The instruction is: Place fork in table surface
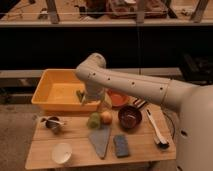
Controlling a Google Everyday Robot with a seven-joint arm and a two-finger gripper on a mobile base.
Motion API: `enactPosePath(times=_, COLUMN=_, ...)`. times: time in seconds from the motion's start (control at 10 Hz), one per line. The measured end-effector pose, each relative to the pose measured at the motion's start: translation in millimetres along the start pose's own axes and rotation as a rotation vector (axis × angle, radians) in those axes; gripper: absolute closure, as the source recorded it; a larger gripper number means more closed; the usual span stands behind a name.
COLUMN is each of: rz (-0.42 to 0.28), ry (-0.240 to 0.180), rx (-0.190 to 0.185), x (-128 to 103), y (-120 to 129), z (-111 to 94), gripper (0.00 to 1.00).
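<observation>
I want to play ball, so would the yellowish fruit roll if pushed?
The yellowish fruit probably rolls; it looks round. The green fruit beside it might block it. The gripper hangs by the yellow tub.

Tub [50, 89] sits back left on the tabletop [42, 145], and the claw [86, 99] hangs at its right edge, just above two fruits [95, 120] side by side. Left of them, the fork [59, 121] lies across a small cup [52, 124]. Up front, left to right: dish [62, 152], mat [101, 140], sponge [121, 145]. Bowl [130, 118] and brush [156, 130] sit on the right.
</observation>
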Motion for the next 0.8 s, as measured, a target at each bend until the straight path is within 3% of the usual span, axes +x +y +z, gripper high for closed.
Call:
enactPosePath(times=0.3, rz=-0.129, ry=0.015, rx=-0.014, x=-3, y=-50, z=-4, gripper=0.2)
enactPosePath(times=0.6, rz=-0.279, ry=0.023, rx=-0.018, x=-16, y=-127, z=-8, gripper=0.2)
enactPosePath(times=0.8, rz=-0.408, ry=0.024, rx=0.004, x=-31, y=-175, z=-11, gripper=0.2)
